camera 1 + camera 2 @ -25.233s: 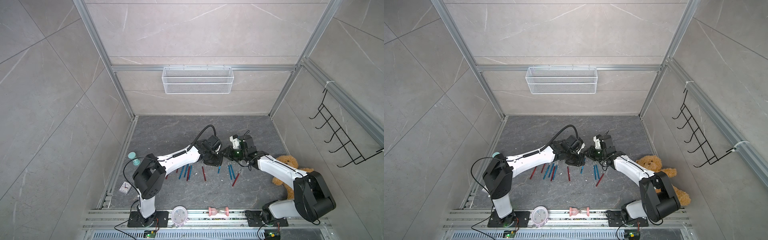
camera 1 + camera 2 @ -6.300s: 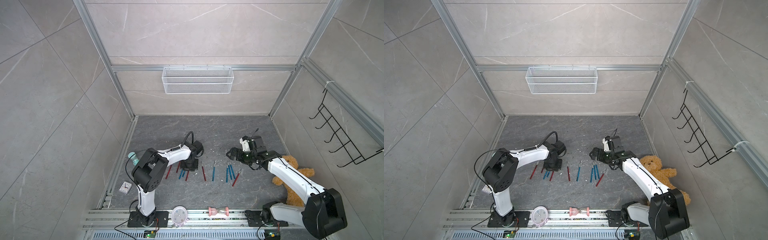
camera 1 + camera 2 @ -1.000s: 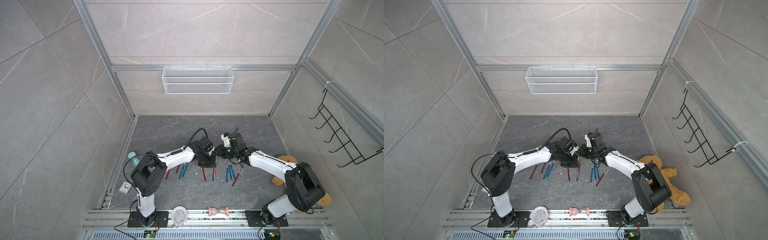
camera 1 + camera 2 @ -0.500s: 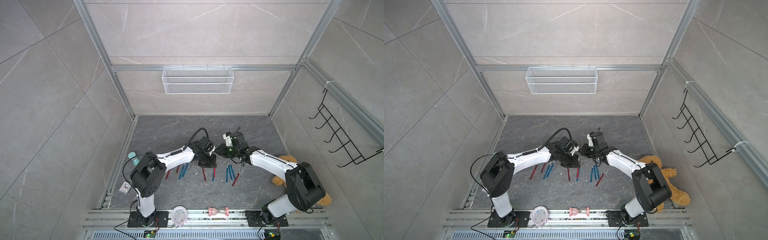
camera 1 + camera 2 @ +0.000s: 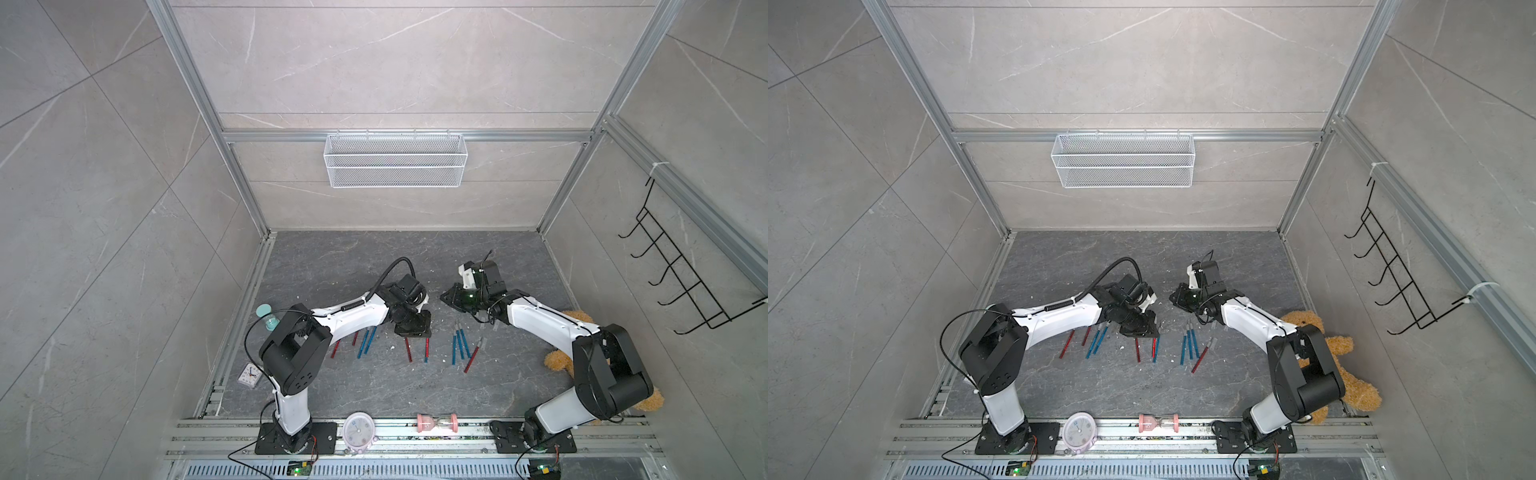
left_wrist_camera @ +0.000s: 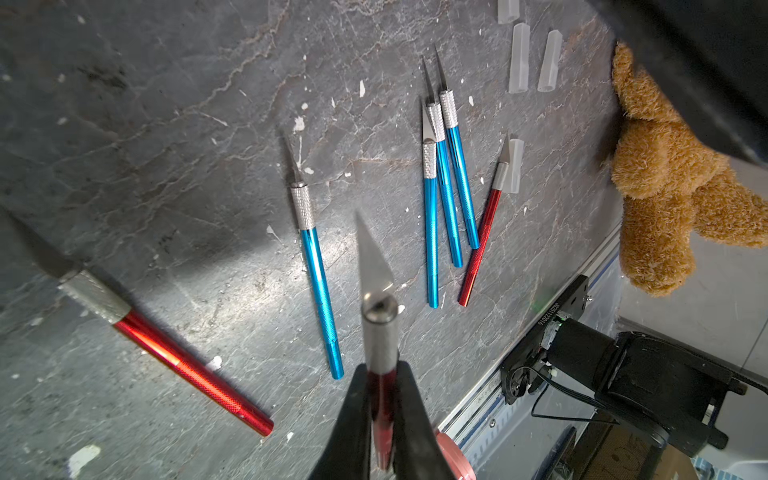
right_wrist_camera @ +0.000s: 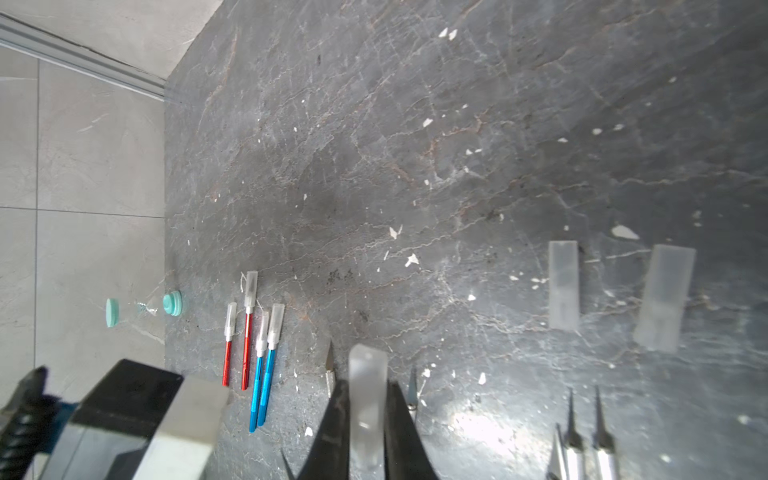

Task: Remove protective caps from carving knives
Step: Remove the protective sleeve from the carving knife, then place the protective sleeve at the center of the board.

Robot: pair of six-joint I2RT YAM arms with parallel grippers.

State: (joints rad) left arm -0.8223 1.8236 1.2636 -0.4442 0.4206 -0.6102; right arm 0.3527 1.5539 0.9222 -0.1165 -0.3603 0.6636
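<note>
carving knife (image 6: 379,332), uncapped, sits clamped in left pincer (image 6: 380,374); right pincer (image 7: 367,390) grips one protective cap (image 7: 368,365).

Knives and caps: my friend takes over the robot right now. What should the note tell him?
Left gripper: shut on a bare-bladed red knife.
Right gripper: shut on a clear cap, off any knife.
Done: six bare knives lie on the table, loose caps nearby.
Left to do: set both down, then uncap four capped knives, two red, two blue, beside the left arm.
</note>
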